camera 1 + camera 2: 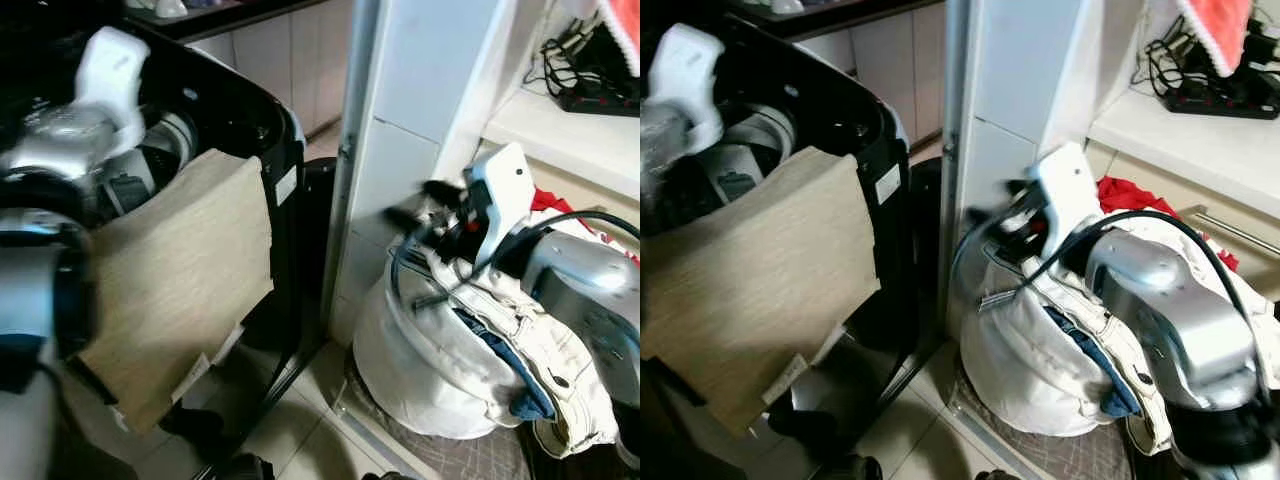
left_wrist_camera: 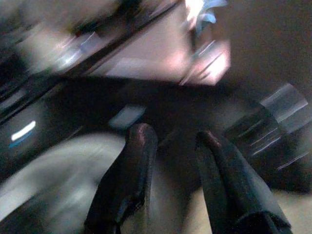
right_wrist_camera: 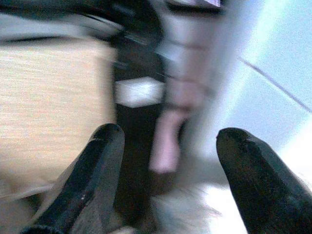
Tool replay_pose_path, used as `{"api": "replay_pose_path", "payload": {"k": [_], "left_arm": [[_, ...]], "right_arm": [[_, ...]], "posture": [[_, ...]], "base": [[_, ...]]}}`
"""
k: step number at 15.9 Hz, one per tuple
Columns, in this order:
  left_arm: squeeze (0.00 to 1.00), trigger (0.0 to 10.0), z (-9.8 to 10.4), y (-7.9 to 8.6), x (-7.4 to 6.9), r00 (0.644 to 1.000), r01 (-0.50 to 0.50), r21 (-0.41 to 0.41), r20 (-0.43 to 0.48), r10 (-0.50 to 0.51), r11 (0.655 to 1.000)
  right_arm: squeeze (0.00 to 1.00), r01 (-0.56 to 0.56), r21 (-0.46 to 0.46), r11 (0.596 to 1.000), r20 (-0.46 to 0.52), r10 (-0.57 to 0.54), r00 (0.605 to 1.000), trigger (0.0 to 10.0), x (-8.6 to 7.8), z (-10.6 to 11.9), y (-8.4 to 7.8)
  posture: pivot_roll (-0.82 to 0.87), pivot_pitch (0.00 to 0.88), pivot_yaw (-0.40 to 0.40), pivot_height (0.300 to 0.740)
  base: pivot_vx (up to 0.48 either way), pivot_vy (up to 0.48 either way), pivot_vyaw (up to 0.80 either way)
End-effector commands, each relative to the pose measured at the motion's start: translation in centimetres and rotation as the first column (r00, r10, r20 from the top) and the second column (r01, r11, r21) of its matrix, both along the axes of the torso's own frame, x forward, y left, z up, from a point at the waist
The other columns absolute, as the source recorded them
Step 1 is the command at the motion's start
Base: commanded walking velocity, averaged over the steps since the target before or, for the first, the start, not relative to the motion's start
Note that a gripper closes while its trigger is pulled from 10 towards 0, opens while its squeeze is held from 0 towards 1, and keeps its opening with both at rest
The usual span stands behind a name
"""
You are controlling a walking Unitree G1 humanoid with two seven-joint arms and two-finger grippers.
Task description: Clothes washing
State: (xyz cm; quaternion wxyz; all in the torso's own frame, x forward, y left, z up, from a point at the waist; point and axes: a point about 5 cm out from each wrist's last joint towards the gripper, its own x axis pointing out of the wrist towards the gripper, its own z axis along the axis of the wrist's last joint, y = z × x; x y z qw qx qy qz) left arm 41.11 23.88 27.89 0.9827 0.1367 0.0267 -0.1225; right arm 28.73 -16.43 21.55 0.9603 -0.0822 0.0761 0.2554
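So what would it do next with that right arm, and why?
Probably lower the right gripper onto the pale garment topping the white laundry bag and close on it. Its fingers are spread with nothing between them, while the beige cloth already hangs over the black washer's rim.

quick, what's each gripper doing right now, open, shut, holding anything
Left gripper: open, holding nothing, over the black washing machine.
Right gripper: open wide, empty, above the white laundry basket.
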Motion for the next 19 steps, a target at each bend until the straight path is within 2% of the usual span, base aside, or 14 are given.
{"api": "replay_pose_path", "payload": {"k": [1,2,3,5,6,8,11,12,13,15,16,17,18,19], "left_arm": [[0.0,10.0,0.4,-2.8,0.1,0.983,0.18,-0.11,0.066,-0.174,0.977],[0.0,10.0,-0.1,-4.5,-0.1,0.963,0.268,-0.152,0.078,-0.258,0.951],[0.0,10.0,-1.1,-7.6,-1.1,0.905,0.424,-0.187,0.1,-0.413,0.886],[0.0,10.0,-3.5,-11.4,-3.4,0.793,0.609,-0.125,0.099,-0.601,0.783],[0.0,10.0,-4.1,-12.3,-4.3,0.749,0.662,-0.118,0.092,-0.656,0.74],[0.0,10.0,-6.0,-14.7,-7.9,0.588,0.8,-0.168,0.031,-0.808,0.575],[0.0,10.0,-6.8,-15.2,-10.9,0.496,0.846,-0.216,-0.013,-0.868,0.487],[0.0,10.0,-7.2,-15.3,-11.8,0.455,0.862,-0.232,-0.036,-0.89,0.45],[0.0,10.0,-7.9,-15.5,-12.7,0.434,0.87,-0.229,-0.068,-0.898,0.437],[0.0,10.0,-8.1,-15.8,-13.4,0.437,0.863,-0.244,-0.084,-0.896,0.443],[0.0,10.0,-8.1,-15.9,-13.7,0.439,0.859,-0.247,-0.091,-0.894,0.448],[0.0,10.0,-8.1,-16.0,-13.8,0.439,0.859,-0.249,-0.094,-0.894,0.448],[0.0,10.0,-8.1,-16.1,-14.0,0.433,0.86,-0.255,-0.095,-0.896,0.442],[0.0,10.0,-8.2,-16.1,-14.2,0.433,0.86,-0.256,-0.094,-0.897,0.442]], "right_arm": [[1.0,0.185,-0.017,0.983,0.0,-0.185,0.983,10.0,1.1,-0.3,-2.2],[1.0,0.235,-0.014,0.972,-0.004,-0.235,0.972,10.0,1.5,-0.5,-3.0],[1.0,0.286,-0.022,0.958,-0.024,-0.287,0.958,10.0,1.8,-1.0,-4.3],[1.0,0.287,-0.061,0.956,-0.086,-0.291,0.953,10.0,1.9,-1.8,-5.3],[1.0,0.289,-0.078,0.954,-0.095,-0.296,0.951,10.0,1.8,-1.8,-5.5],[1.0,0.259,-0.105,0.96,-0.166,-0.274,0.947,10.0,1.2,-2.1,-6.3],[1.0,0.208,-0.128,0.97,-0.254,-0.234,0.938,10.0,0.3,-3.2,-6.8],[0.0,0.21,-0.15,0.966,-0.276,-0.245,0.929,10.0,0.2,-3.7,-7.0],[0.0,0.203,-0.179,0.963,-0.309,-0.251,0.917,10.0,0.0,-4.6,-7.2],[0.0,0.198,-0.198,0.96,-0.337,-0.256,0.906,10.0,-0.1,-5.3,-7.4],[0.0,0.201,-0.212,0.956,-0.348,-0.266,0.899,6.7,-0.1,-5.9,-7.7],[0.0,0.206,-0.223,0.953,-0.351,-0.275,0.895,4.2,-0.1,-6.1,-7.9],[0.0,0.209,-0.223,0.952,-0.353,-0.278,0.893,0.0,-0.1,-6.3,-8.0],[0.0,0.212,-0.225,0.951,-0.352,-0.282,0.892,0.0,-0.1,-6.4,-8.1]], "posture": [[-0.13,0.026,0.002,0.74],[-0.13,0.026,0.002,0.74],[-0.13,0.028,-0.002,0.74],[-0.12,0.034,-0.006,0.74],[-0.12,0.035,-0.006,0.74],[-0.13,0.041,-0.002,0.74],[-0.13,0.046,-0.002,0.74],[-0.13,0.048,-0.002,0.74],[-0.13,0.05,-0.002,0.74],[-0.13,0.052,-0.002,0.74],[-0.13,0.052,-0.004,0.74],[-0.13,0.052,-0.004,0.74],[-0.13,0.052,-0.004,0.74],[-0.13,0.053,-0.004,0.74]], "base": [[0.0,0.0,0.0],[0.0,0.0,0.0],[0.0,0.0,0.0],[0.0,0.0,0.0],[0.0,0.0,0.0],[0.0,0.0,0.0],[0.0,0.0,0.0],[0.0,0.0,0.0],[0.0,0.0,0.0],[0.0,0.0,0.0],[0.0,0.0,0.0],[0.0,0.0,0.0],[0.0,0.0,0.0],[0.0,0.0,0.0]]}}
